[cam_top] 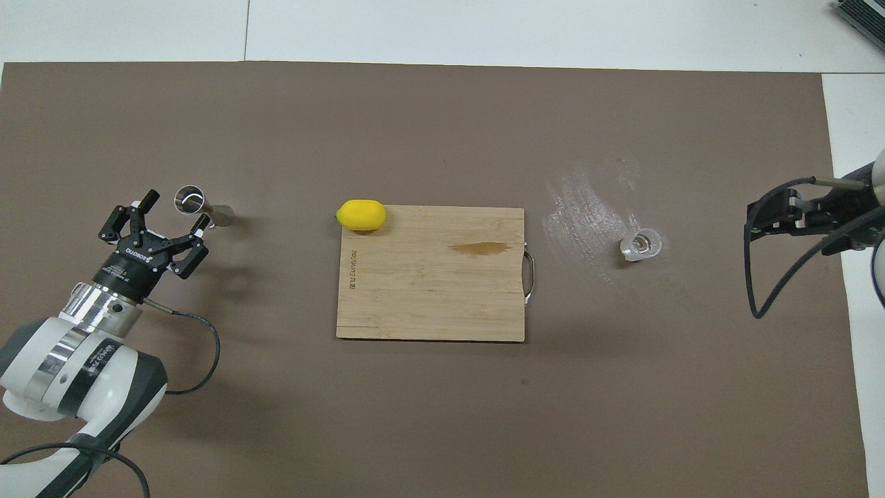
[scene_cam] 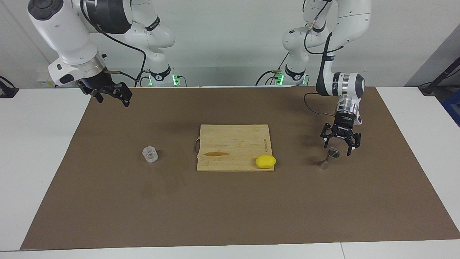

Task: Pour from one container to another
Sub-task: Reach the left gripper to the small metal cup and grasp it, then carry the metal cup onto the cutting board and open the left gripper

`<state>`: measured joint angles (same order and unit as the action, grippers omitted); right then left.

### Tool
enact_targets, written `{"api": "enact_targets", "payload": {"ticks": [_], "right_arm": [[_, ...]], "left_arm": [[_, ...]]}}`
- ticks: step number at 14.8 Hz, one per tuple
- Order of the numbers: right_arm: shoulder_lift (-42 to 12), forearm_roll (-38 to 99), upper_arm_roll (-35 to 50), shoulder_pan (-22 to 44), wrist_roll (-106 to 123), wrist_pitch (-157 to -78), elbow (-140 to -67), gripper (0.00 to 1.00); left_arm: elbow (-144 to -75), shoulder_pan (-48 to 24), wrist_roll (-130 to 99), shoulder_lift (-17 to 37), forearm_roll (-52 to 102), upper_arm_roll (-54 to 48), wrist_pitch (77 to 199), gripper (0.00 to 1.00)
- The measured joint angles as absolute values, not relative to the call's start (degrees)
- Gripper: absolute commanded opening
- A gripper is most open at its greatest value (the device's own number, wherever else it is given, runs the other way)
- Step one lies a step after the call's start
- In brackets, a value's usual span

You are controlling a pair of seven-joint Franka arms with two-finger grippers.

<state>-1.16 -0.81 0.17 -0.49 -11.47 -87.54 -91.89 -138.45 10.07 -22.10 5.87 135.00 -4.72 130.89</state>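
The clear measuring cup (scene_cam: 150,154) (cam_top: 640,245) stands on the brown mat toward the right arm's end of the table. The steel jigger (scene_cam: 328,159) (cam_top: 202,207) stands upright on the mat toward the left arm's end. My left gripper (scene_cam: 337,149) (cam_top: 175,211) points sideways, open, just short of the jigger's upper rim, with nothing gripped. My right gripper (scene_cam: 113,98) (cam_top: 755,223) waits open and empty in the air over the mat's edge at its own end, well apart from the cup.
A wooden cutting board (scene_cam: 233,142) (cam_top: 429,297) with a brown stain lies in the middle of the mat. A yellow lemon (scene_cam: 266,161) (cam_top: 361,214) rests on its corner toward the jigger. A whitish smear marks the mat beside the cup.
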Motion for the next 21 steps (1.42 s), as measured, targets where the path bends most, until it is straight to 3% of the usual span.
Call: {"api": "enact_targets", "payload": {"ticks": [5,7,9,13,14,16,17,21], "right_arm": [[-1.1,-0.8,0.16,-0.51,-11.47,-87.54,-92.02,1.0],[-0.97,-0.8,0.16,-0.53,-11.47,-87.51,-92.14,1.0],[-0.77,-0.8,0.16,-0.54,-11.47,-87.51,-92.42,1.0],[-0.51,-0.8,0.16,-0.56,-11.46,-87.51,-92.75,1.0],[-0.48,-0.8,0.16,-0.56,-11.47,-87.51,-92.79,1.0],[-0.46,-0.8,0.16,-0.56,-11.46,-87.51,-92.83,1.0],[-0.46,-0.8,0.16,-0.56,-11.47,-87.51,-92.85,1.0],[-0.45,-0.8,0.16,-0.7,-11.46,-87.51,-92.88,1.0]], "left_arm": [[-137.22,9.2,-21.92,6.7,135.74,-4.94,131.86,0.95],[-137.19,9.21,-21.9,6.72,135.75,-4.91,131.96,0.88],[-137.18,9.22,-21.89,6.72,135.77,-4.9,132.0,0.78],[-137.18,9.26,-21.89,6.73,135.8,-4.79,132.07,0.47],[-137.17,9.26,-21.85,6.73,135.8,-4.79,132.07,0.37],[-137.17,9.26,-21.77,6.74,135.8,-4.78,132.09,0.09],[-137.17,9.26,-21.59,6.74,135.8,-4.79,132.09,0.0],[-137.16,9.25,-19.56,6.77,135.8,-4.87,132.1,0.0]]}}
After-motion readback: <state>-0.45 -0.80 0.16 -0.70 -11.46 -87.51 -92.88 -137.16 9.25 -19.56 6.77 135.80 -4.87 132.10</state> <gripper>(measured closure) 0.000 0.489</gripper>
